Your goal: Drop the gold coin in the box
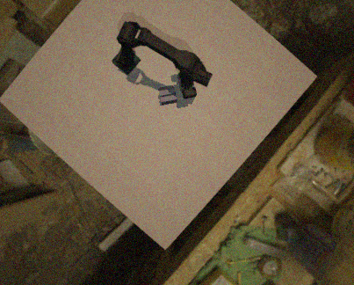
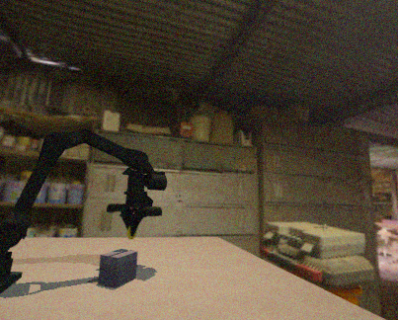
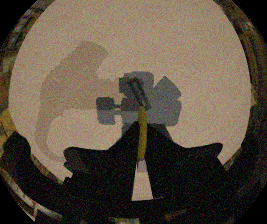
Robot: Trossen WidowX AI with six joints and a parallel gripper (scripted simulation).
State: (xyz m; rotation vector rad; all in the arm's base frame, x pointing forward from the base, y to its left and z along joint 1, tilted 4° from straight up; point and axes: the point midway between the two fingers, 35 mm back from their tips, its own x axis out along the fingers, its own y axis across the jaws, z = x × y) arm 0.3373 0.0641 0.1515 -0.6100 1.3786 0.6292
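The pale counter (image 1: 162,176) (image 2: 198,291) (image 3: 199,60) spreads under the black arm (image 1: 162,46) (image 2: 35,183). A grey box (image 1: 167,96) (image 2: 119,269) stands on it, slot up. Above and apart from that, the fingers (image 2: 131,231) point down, pinching the gold coin (image 2: 129,232) (image 3: 143,132), which I see edge-on, clear of the counter.
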